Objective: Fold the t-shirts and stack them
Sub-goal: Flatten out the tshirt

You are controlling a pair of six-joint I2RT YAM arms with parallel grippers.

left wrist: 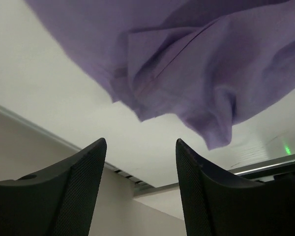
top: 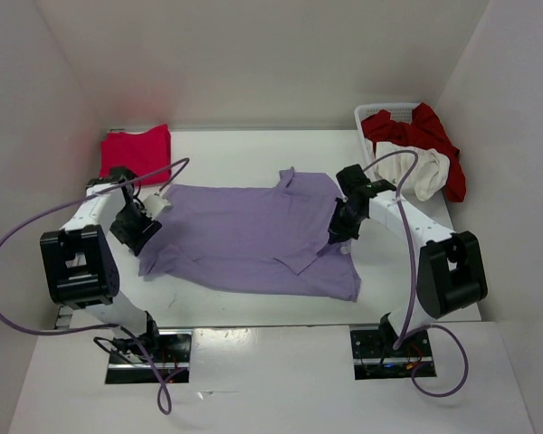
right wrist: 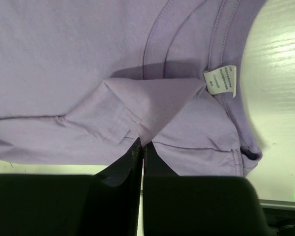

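Purple t-shirt [top: 253, 240] pinched in right gripper [right wrist: 141, 145]; left gripper [left wrist: 140, 143] open nr its edge.

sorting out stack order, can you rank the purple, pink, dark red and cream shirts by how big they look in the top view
1. lavender shirt, spread flat
2-3. pink shirt, folded, and dark red shirt, bunched: too close to rank
4. cream shirt, only partly showing
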